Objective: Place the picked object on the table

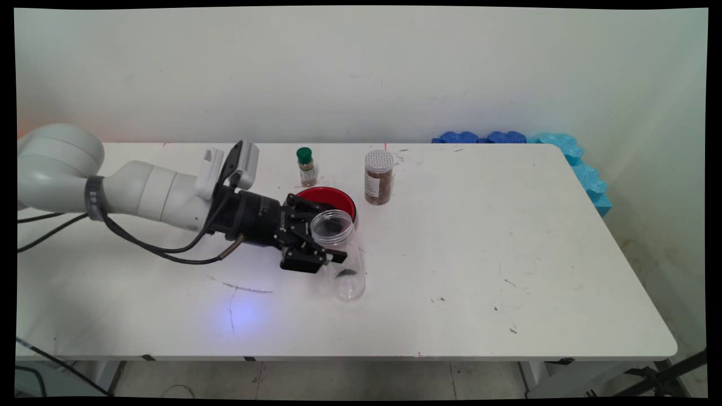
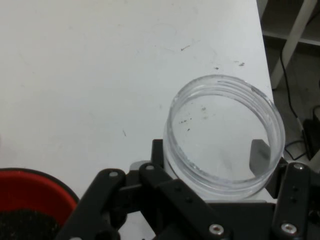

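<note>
My gripper is shut on a clear, lidless plastic jar, gripping it just below the rim. The jar stands roughly upright, its base at or just above the table; I cannot tell whether it touches. A small dark bit lies low inside it. In the hand view the jar's open mouth sits between the black fingers. A red bowl with dark contents sits right behind the gripper, and shows as the red bowl at the bottom left of the hand view.
A small bottle with a green cap and a taller jar of brown spice stand behind the bowl. Blue foam pieces line the table's far right corner. Black cables hang from the arm on the left.
</note>
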### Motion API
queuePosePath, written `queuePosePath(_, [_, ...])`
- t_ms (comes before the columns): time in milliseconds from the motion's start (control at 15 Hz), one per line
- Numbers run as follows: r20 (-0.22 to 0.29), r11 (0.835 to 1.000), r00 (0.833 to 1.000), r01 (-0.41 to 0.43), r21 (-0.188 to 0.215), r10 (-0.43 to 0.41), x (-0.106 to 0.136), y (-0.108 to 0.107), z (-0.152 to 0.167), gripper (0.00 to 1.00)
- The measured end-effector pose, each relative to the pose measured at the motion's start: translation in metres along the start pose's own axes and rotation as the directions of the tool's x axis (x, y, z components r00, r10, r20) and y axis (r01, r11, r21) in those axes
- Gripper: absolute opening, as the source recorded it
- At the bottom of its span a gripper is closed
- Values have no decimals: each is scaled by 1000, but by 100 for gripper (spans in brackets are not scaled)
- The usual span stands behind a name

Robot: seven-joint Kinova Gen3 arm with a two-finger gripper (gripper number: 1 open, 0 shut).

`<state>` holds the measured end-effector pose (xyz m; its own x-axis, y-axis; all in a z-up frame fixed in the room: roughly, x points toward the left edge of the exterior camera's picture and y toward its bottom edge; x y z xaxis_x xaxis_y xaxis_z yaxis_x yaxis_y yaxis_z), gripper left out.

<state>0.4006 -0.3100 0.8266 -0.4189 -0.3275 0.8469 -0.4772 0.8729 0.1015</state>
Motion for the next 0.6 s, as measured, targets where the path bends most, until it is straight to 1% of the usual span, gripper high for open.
queuePosePath(600, [-7, 1000, 1000, -1, -1, 1, -7, -2, 14, 0])
